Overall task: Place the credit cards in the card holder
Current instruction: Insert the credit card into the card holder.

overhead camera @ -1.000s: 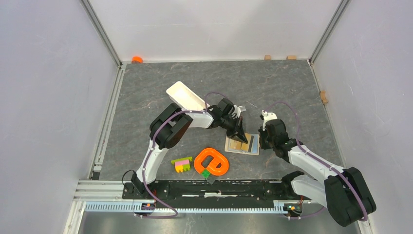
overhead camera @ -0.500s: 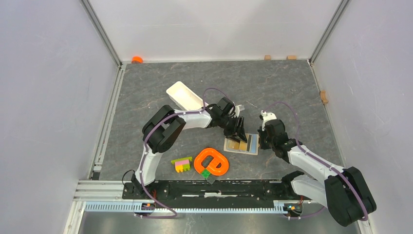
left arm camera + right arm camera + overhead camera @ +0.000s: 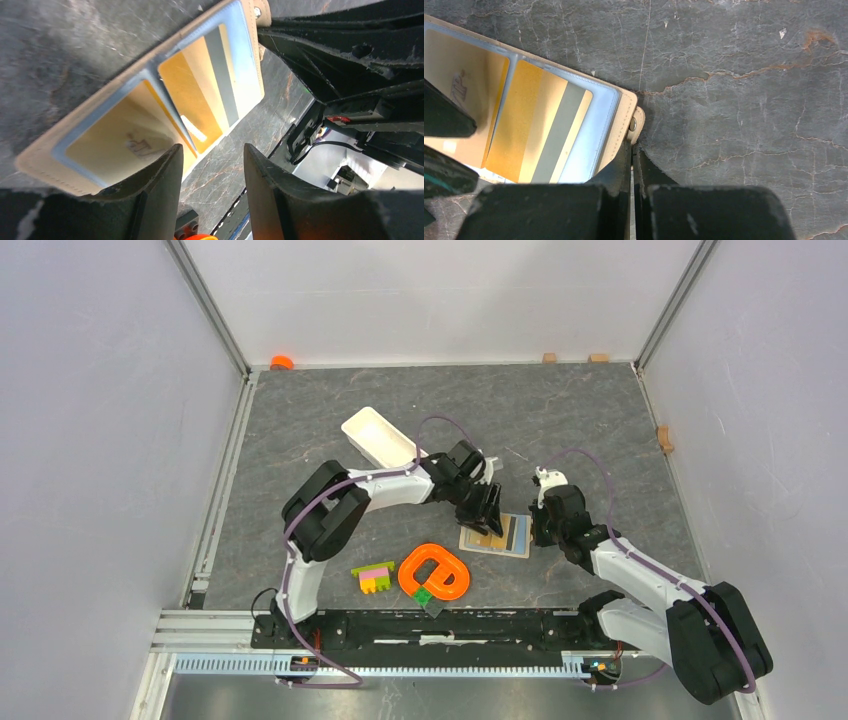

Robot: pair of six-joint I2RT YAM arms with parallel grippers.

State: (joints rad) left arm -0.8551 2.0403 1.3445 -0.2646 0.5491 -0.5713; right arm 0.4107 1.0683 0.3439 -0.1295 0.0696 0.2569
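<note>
While the white tray (image 3: pixel 380 436) lies farthest left and farther back on the grey table (image 3: pixel 560 420), a small stack of pink, yellow and green toy bricks (image 3: pixel 375 578) sits near the front rail. Just right of the bricks is an orange ring (image 3: pixel 458 580) with a green block (image 3: pixel 425 595) at its near edge.

Reaching from the left, the left arm (image 3: pixel 385 485) holds its jaws spread apart low over the left half of the card holder (image 3: pixel 505 540). They grip nothing; table and wallet show in the gap between them.

The card holder lies opened flat at the middle of the table, inner pockets facing up. Its left pocket holds a tan surface with a faint stamped figure, too dim to read. Its right pocket holds the orange-gold card (image 3: pixel 531 130), crossed by a grey stripe, with no lettering that can be made out. A pale blue border frames it; whether that is the blue card or the pocket lining I cannot tell.

On the right, the right arm (image 3: pixel 640 575) has its jaws pressed together on the card holder's right edge, just beside the clasp tab (image 3: pixel 637 124) with its metal snap.
</note>
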